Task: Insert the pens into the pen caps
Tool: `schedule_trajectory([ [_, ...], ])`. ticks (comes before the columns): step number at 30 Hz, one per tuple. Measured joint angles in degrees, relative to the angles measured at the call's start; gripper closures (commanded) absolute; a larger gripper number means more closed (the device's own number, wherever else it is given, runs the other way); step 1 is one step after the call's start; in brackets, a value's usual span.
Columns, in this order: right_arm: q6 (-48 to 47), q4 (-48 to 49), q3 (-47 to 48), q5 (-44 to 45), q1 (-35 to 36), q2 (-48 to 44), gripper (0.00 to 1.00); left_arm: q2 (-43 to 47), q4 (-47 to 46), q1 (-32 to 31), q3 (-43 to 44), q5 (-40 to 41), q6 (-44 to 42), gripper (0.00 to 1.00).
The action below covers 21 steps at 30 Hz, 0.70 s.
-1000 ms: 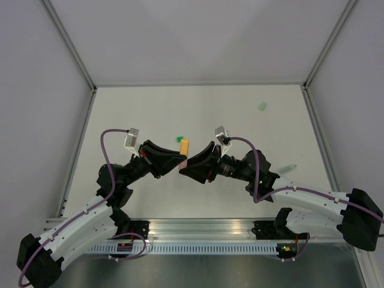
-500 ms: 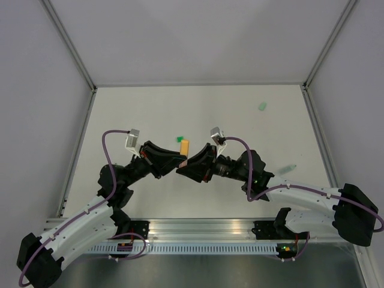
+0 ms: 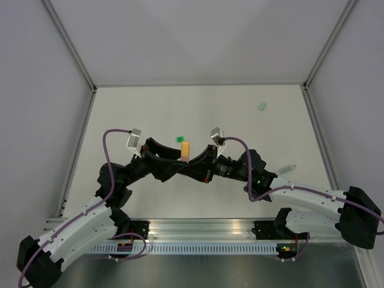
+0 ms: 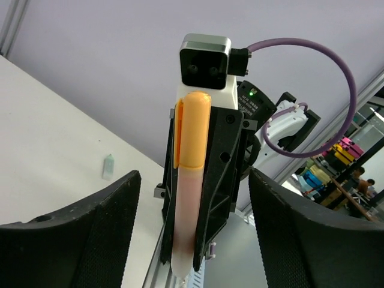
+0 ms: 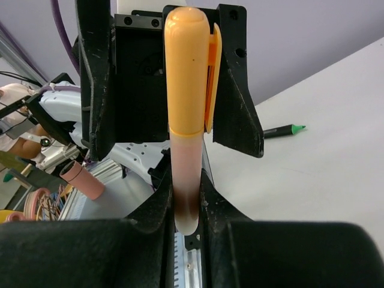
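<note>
The right hand (image 5: 186, 210) clamps the orange pen (image 5: 185, 174) low; the left hand (image 4: 193, 186) stands open, flanking its orange cap (image 5: 187, 72)

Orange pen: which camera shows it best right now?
Right wrist: the orange pen fills the frame, cap, clip and pale barrel clear, pinched in the right gripper. Left wrist shows it slightly smaller. Top view shows only a small orange sliver.

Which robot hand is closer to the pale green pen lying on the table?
Right. The right gripper, clamping the orange capped pen, sits left of the pale mint green marker pen; the open left gripper is farther left.
</note>
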<state>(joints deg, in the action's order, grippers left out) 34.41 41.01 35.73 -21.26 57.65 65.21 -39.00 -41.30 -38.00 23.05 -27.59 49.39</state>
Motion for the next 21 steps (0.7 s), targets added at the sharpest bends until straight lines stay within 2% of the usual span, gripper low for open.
schedule_trajectory([
  [4, -1.81, -3.63, 0.04, 0.28, 0.00, -2.58, 1.00, 2.69, 5.77, 0.00, 0.83, 0.09, -1.68, 0.13],
  [12, -3.41, -7.65, 0.04, -2.10, 0.00, -4.09, 1.00, 3.58, 15.96, 0.00, 7.37, 1.75, -7.69, 0.10],
  [17, -3.37, -8.52, 0.02, -4.22, 0.00, -4.09, 1.00, 0.13, 18.64, 0.00, 12.66, 1.66, -10.10, 0.13],
  [21, -3.30, -8.68, 0.02, -5.25, 0.02, -3.98, 1.00, -2.38, 18.93, 0.00, 14.34, 1.01, -10.73, 0.21],
])
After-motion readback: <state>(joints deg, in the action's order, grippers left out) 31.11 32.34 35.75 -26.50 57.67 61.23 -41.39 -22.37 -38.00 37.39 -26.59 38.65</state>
